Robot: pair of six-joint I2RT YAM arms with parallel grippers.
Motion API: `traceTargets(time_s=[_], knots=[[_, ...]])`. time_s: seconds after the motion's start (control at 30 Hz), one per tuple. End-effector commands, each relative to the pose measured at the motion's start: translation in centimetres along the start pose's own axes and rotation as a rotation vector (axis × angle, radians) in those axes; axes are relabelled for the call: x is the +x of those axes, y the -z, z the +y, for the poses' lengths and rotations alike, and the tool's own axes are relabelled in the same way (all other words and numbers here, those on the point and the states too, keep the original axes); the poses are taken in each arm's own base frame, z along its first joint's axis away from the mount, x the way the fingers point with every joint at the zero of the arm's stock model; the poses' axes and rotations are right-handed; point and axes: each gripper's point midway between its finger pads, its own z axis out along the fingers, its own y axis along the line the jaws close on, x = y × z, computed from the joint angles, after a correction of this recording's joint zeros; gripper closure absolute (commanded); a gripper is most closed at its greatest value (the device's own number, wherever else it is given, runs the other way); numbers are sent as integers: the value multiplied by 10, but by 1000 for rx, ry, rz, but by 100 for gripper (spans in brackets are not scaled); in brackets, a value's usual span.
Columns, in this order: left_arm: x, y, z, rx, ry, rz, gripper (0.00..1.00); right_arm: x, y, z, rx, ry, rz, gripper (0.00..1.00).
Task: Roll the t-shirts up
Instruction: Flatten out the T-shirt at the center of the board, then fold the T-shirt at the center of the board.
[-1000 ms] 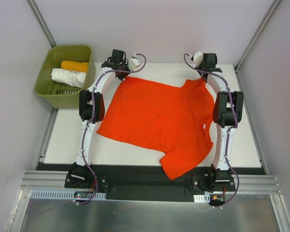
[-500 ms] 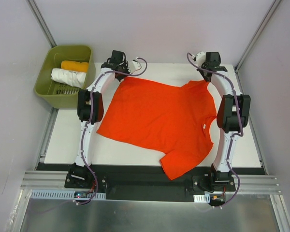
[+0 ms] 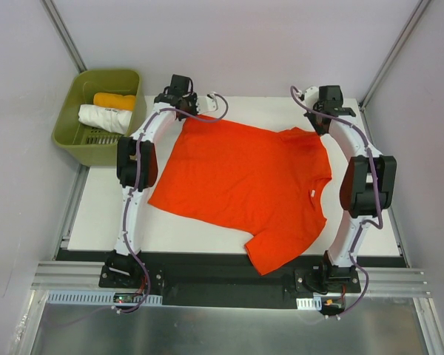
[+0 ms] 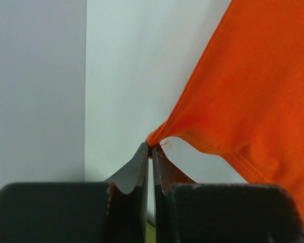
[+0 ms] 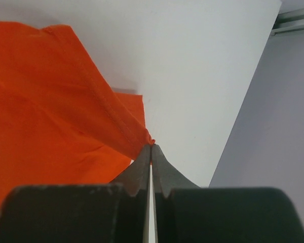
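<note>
While the left gripper (image 4: 151,149) and right gripper (image 5: 151,148) clamp its corners, the t-shirt (image 3: 244,177) lies on a table (image 3: 170,233) between grey walls (image 3: 244,44).

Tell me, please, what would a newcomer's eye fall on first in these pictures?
The bright red-orange t-shirt, spread nearly flat across the middle of the white table, dominates the scene. The left hand is shut on its far left corner and the right hand on its far right corner. Beside the table's far left corner, a green basket holds a yellow roll and a white roll.
</note>
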Motion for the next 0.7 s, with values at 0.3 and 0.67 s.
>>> traceTargets(time_s=[0.3, 0.67], knots=[[-14, 59, 13, -44, -192, 15, 100, 25, 80, 18, -40, -105, -24, 99], [-5, 70, -7, -8, -289, 36, 100, 51, 107, 51, -115, -113, 4, 99]])
